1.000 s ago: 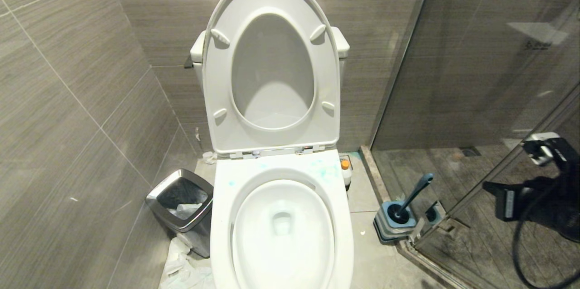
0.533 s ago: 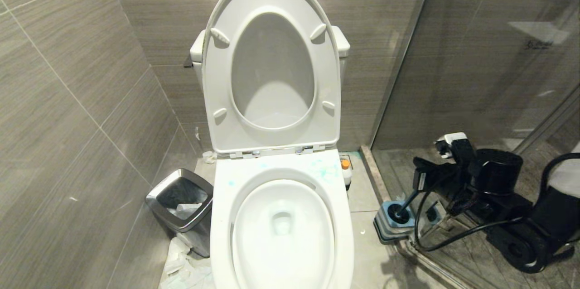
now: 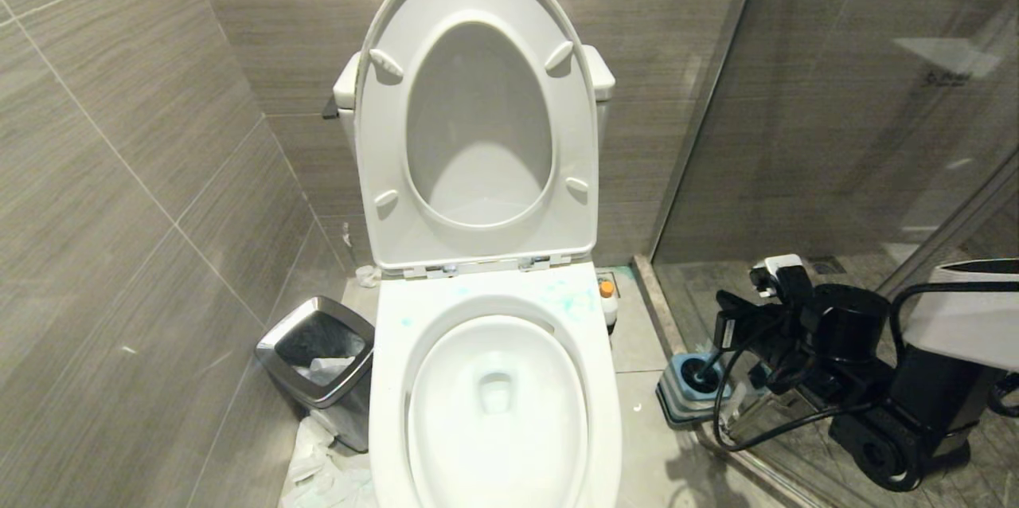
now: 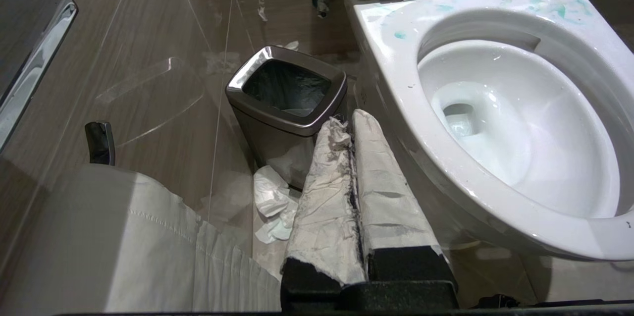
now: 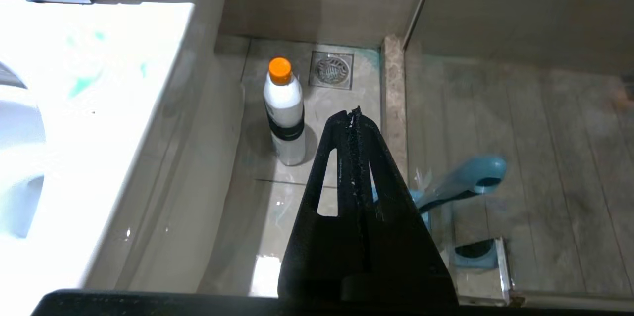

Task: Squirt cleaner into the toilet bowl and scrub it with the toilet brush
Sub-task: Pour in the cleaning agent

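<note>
The white toilet bowl [image 3: 390,381] stands open in the middle, its seat and lid [image 3: 478,126] raised, with teal smears on the back of the rim. The cleaner [image 5: 284,108], a white bottle with an orange cap, stands upright on the floor right of the toilet. The toilet brush [image 5: 465,182] sits in its blue-grey holder [image 3: 692,396] by the shower sill. My right gripper [image 5: 354,113] hangs shut and empty above the floor between bottle and brush, its arm covering the brush handle in the head view. My left gripper [image 4: 346,120], wrapped in white, is shut and empty beside the toilet's left flank.
A steel-rimmed waste bin [image 3: 318,357] stands left of the toilet with crumpled paper [image 3: 318,468] on the floor by it. A glass shower partition [image 3: 796,134] and stone sill [image 5: 394,98] bound the right side. A floor drain [image 5: 332,69] lies behind the bottle. Tiled walls close in on the left.
My right arm has swung in from the far right to the brush holder, and now covers the brush handle. The left arm and the scene have not moved.
</note>
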You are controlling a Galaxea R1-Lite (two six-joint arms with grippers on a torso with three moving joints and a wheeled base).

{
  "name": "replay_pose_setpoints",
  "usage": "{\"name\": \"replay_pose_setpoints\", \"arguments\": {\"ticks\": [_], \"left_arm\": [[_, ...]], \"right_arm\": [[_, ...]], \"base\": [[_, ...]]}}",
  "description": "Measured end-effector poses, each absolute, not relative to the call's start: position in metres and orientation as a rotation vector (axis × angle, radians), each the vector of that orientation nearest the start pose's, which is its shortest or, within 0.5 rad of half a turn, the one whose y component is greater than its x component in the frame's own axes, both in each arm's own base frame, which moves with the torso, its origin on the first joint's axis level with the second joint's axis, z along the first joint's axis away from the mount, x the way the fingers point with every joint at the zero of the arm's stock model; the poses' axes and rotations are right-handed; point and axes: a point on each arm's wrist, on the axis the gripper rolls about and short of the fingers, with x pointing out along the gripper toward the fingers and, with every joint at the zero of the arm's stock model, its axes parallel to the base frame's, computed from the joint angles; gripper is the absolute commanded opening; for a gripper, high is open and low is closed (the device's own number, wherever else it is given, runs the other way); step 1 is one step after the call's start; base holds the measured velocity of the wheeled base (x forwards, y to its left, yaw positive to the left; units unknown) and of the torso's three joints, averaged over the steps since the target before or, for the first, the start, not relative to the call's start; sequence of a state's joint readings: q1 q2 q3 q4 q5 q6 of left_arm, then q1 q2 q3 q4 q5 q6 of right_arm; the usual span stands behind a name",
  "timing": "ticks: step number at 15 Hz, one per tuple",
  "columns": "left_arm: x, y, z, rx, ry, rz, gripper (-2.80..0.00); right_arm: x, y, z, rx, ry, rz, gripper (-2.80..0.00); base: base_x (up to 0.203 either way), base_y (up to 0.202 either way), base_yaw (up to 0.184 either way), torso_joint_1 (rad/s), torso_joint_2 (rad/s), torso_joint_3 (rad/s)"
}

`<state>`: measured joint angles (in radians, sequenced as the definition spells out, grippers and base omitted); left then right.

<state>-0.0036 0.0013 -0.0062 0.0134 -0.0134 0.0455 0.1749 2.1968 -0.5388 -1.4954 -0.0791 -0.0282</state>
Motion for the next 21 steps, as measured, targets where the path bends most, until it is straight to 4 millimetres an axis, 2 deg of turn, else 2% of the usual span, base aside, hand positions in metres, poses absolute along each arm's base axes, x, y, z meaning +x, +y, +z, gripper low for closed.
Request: {"name": "replay_pose_setpoints", "arguments": {"ticks": [4,10,14,21], "left_arm": [[-0.023,0.0,0.076,0.053,0.009,-0.023,-2.8],[-0.023,0.0,0.075,0.053,0.01,-0.021,-2.8],[-0.023,0.0,0.076,0.048,0.008,-0.019,-2.8],[-0.023,0.0,0.076,0.047,0.008,-0.02,-2.8]], "right_arm": [[0.327,0.051,0.037,-0.049,0.197,0.084,-2.8],[0.315,0.032,0.042,-0.045,0.216,0.036,-2.8],[0.304,0.03,0.045,-0.049,0.234,0.031,-2.8],[0.305,0.03,0.039,-0.05,0.252,0.026,-2.8]], "base": [[0.0,0.0,0.0,0.0,0.0,0.0],[0.0,0.0,0.0,0.0,0.0,0.0],[0.0,0.0,0.0,0.0,0.0,0.0],[0.0,0.0,0.0,0.0,0.0,0.0]]}}
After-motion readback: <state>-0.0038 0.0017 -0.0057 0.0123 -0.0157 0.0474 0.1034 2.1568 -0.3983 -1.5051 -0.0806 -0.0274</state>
